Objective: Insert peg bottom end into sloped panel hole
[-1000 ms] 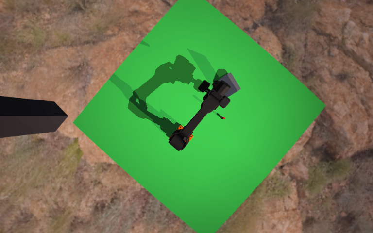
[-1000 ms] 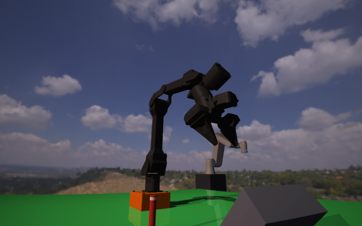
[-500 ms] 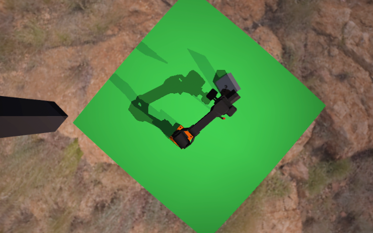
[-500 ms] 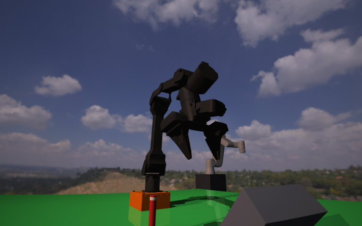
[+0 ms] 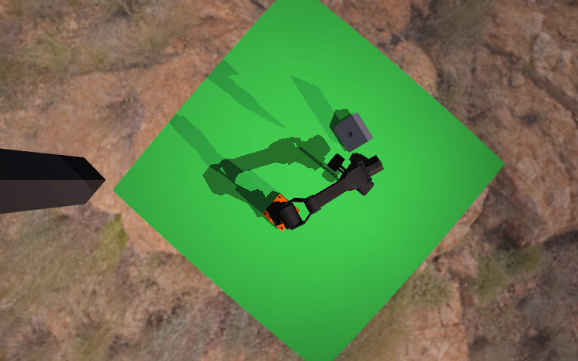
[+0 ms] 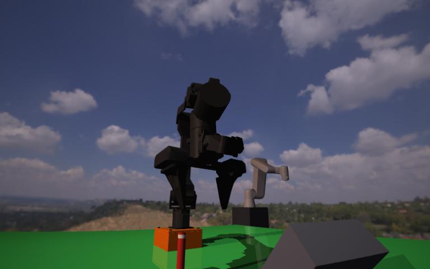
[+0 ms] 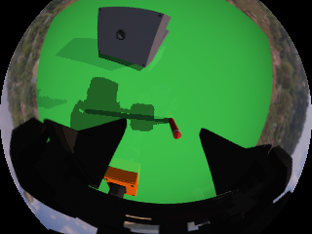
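A thin red peg [image 6: 180,253] [image 7: 175,130] with a white band near its top stands upright on the green table; in the top view the arm hides it. The dark grey sloped block [image 5: 357,142] [image 6: 342,242] [image 7: 138,41] shows one small round hole [image 5: 349,134] [image 7: 121,34] in its face; that face is turned away in the exterior view. My gripper [image 6: 203,208] [image 7: 166,128] is open and empty, pointing down high above the table. In the wrist view the peg shows between the fingertips, nearer the right one, well below them.
The green table [image 5: 409,221] [image 6: 79,247] [image 7: 219,88] carries my orange base [image 5: 279,198] [image 6: 162,239] [image 7: 122,181]. The block stands close to the peg. A black beam [image 5: 42,183] lies off the table's left corner. A grey arm [image 6: 260,184] stands on a black box [image 6: 250,216] behind.
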Motion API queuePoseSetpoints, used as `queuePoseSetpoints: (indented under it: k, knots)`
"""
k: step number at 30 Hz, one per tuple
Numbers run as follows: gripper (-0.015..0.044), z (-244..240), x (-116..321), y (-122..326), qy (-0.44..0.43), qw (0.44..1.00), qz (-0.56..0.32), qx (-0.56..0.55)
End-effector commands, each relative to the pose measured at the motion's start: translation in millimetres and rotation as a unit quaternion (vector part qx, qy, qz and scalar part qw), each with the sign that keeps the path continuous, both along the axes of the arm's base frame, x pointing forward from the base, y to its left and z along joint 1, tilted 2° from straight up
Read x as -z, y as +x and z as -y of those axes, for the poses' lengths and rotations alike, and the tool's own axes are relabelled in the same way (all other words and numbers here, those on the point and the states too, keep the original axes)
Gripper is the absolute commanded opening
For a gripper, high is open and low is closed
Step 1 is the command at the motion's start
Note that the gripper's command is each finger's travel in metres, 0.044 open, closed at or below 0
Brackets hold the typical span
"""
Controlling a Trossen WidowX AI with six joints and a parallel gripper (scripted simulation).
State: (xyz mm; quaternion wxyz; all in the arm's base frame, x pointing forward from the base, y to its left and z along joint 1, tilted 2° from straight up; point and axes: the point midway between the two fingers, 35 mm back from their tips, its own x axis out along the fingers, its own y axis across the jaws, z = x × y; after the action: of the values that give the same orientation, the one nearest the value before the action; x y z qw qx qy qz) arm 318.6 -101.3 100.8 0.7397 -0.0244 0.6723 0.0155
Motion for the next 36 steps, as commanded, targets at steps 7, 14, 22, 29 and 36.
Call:
queuePoseSetpoints:
  k: [7, 14, 22, 29, 36]
  knots:
    - [0.044, 31, 20, -23, -0.002, 0.999, -0.05, -0.006]
    - [0.044, 31, 25, -23, -0.002, 0.999, -0.05, -0.006]
    - [0.044, 32, 38, -22, -0.002, 0.999, -0.05, -0.006]
    - [0.044, 32, 50, -23, -0.002, 0.999, -0.05, -0.006]
    - [0.044, 32, 61, -23, -0.002, 0.999, -0.05, -0.006]
